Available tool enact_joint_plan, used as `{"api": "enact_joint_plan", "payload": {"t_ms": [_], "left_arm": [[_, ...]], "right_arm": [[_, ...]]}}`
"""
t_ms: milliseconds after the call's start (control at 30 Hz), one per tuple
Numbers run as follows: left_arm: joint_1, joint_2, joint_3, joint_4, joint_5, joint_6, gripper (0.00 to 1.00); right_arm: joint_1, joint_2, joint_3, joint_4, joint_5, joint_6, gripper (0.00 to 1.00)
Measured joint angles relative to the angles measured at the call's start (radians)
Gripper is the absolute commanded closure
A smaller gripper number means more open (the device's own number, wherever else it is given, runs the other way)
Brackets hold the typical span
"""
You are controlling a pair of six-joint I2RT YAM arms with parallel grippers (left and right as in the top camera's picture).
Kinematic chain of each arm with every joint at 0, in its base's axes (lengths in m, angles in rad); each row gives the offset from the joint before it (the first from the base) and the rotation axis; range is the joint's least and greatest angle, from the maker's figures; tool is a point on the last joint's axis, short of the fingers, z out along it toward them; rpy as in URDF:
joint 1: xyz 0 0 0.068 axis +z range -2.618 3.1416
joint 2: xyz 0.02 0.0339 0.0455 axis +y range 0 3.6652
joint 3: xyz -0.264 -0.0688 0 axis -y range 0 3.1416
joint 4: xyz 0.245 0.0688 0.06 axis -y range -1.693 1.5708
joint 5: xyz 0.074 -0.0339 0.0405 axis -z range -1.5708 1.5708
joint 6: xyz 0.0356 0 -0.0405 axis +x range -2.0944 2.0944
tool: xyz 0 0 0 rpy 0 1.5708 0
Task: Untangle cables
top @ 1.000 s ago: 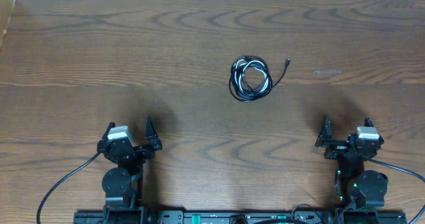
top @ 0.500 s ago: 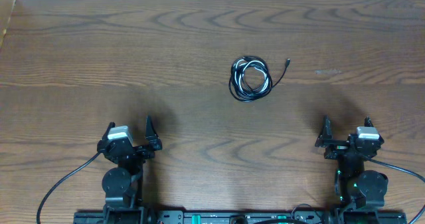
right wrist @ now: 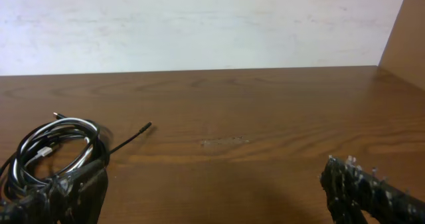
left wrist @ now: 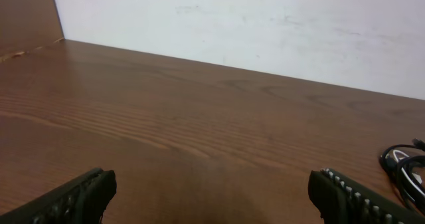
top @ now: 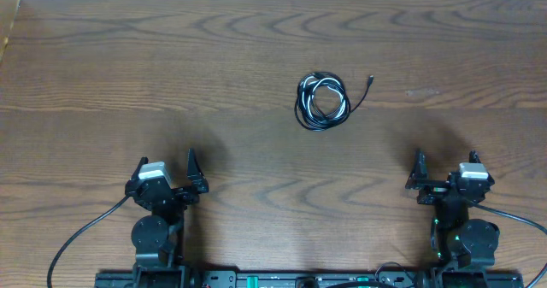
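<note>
The cables (top: pixel 322 101) lie as a small coil of black and white cords on the wooden table, right of centre and towards the back, with one black plug end (top: pixel 370 81) trailing off to the right. The same cables (right wrist: pixel 53 149) show at the left of the right wrist view and at the right edge (left wrist: pixel 405 167) of the left wrist view. My left gripper (top: pixel 166 169) stands open near the front left, far from the coil. At the front right my right gripper (top: pixel 444 164) is also open. Nothing lies between either pair of fingers.
The wooden table (top: pixel 171 74) ends at a white wall (left wrist: pixel 265 24) along the back. A raised wooden side panel (right wrist: pixel 405 38) stands at the far right, and another (left wrist: pixel 26 14) at the far left. Thick black arm cables (top: pixel 81 237) run by the bases.
</note>
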State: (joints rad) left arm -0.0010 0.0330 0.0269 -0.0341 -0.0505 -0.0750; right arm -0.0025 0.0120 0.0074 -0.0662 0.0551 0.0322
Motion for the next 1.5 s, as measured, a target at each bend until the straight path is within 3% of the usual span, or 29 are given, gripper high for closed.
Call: {"api": "enact_joint_plan", "payload": {"t_ms": [933, 1133, 1500], "left_arm": [[0.000, 0.000, 0.000, 0.000, 0.002, 0.000, 0.02], [0.000, 0.000, 0.009, -0.023, 0.100, 0.000, 0.02], [0.000, 0.005, 0.272, -0.292, 0.235, -0.004, 0.02]], "right_arm": [[0.000, 0.000, 0.000, 0.000, 0.000, 0.000, 0.01], [0.000, 0.000, 0.000, 0.000, 0.000, 0.000, 0.01], [0.000, 0.000, 0.000, 0.000, -0.001, 0.000, 0.01]]}}
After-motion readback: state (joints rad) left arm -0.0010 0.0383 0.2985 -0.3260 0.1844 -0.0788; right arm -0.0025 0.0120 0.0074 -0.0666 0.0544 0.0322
